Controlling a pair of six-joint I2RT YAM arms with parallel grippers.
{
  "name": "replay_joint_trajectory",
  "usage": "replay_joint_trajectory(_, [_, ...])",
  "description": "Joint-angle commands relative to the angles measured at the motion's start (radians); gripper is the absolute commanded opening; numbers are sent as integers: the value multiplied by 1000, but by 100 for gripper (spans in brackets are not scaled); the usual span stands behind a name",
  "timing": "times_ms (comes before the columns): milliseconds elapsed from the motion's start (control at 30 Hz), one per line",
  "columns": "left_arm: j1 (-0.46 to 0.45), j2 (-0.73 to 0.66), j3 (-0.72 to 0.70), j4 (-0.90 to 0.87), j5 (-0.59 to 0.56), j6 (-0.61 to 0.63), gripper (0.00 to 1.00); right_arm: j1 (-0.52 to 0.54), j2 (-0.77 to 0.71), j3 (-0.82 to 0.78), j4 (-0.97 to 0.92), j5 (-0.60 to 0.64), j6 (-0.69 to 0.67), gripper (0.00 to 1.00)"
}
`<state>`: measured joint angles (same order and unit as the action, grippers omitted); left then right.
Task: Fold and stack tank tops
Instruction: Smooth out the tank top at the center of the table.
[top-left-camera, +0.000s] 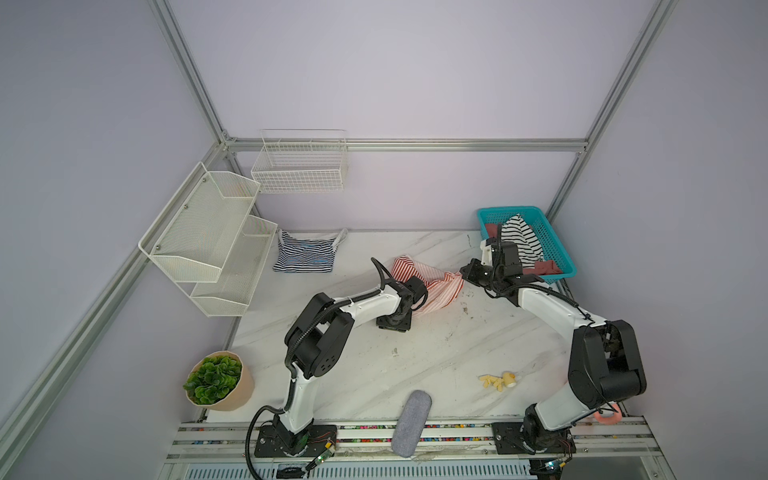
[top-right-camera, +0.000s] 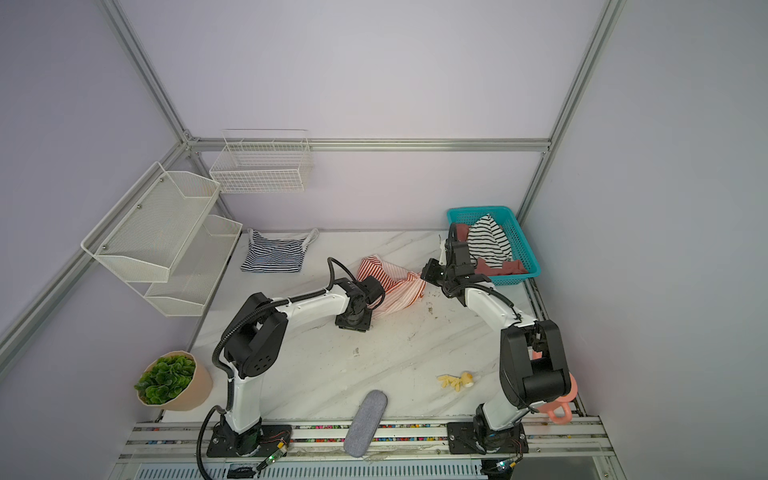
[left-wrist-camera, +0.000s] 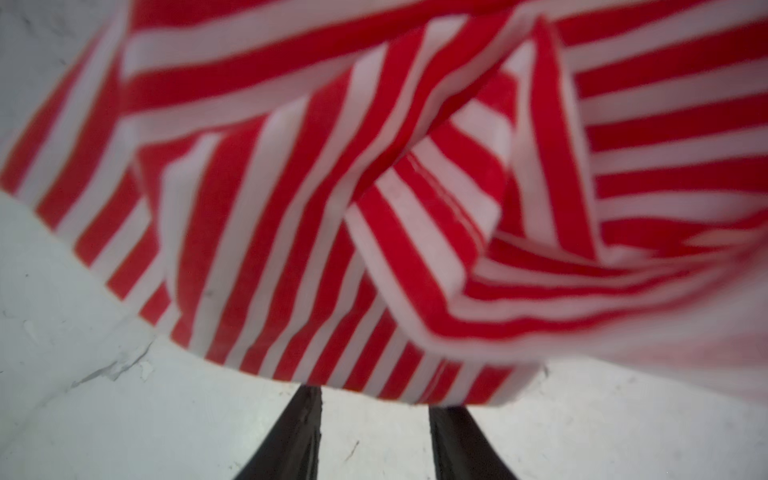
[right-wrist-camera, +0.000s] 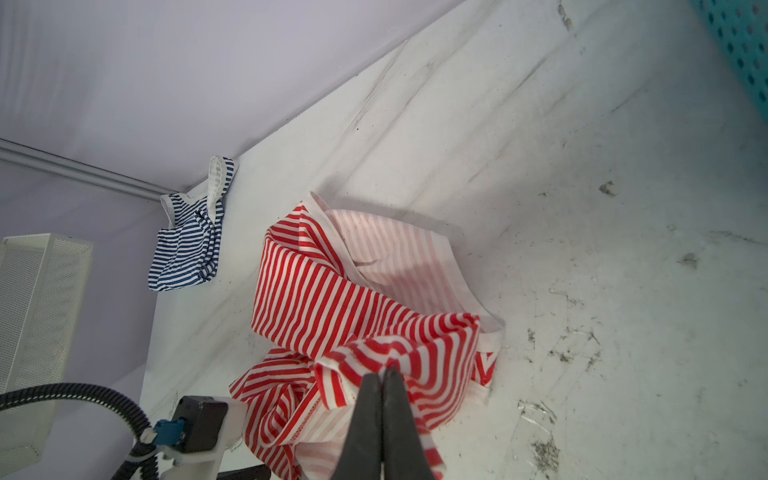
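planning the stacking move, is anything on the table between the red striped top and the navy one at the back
Nothing visible. Bare table lies between the red-and-white tank top, pinched by the right pincer, and the navy-and-white tank top; only the left arm's wrist and cable sit at the red top's edge on that side.
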<state>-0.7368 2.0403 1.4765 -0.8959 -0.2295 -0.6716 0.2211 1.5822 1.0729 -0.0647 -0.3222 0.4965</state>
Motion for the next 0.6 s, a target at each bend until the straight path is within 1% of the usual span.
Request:
replay_joint_trajectory(0, [14, 6, 20, 17, -13, -23, 41, -8, -34, -9, 17, -5, 3, 0])
replay_joint_trajectory(133, [32, 11, 11, 36, -8, -30, 37, -9, -34, -9, 18, -5, 4, 0])
replay_joint_trajectory(300, [50, 15, 7, 51, 0, -25, 26, -10, -33, -11, 19, -6, 4, 0])
replay_joint_trajectory(433, [59, -4, 7, 48, 7, -7, 12, -10, -36, -12, 18, -8, 4, 0])
replay_joint_trajectory(533, [66, -47, 11, 26, -2, 17, 2, -11, -44, -6, 14, -10, 4, 0])
replay_joint_trajectory(567, [67, -67, 13, 12, -12, 29, 0, -11, -49, -1, 12, -12, 5, 0])
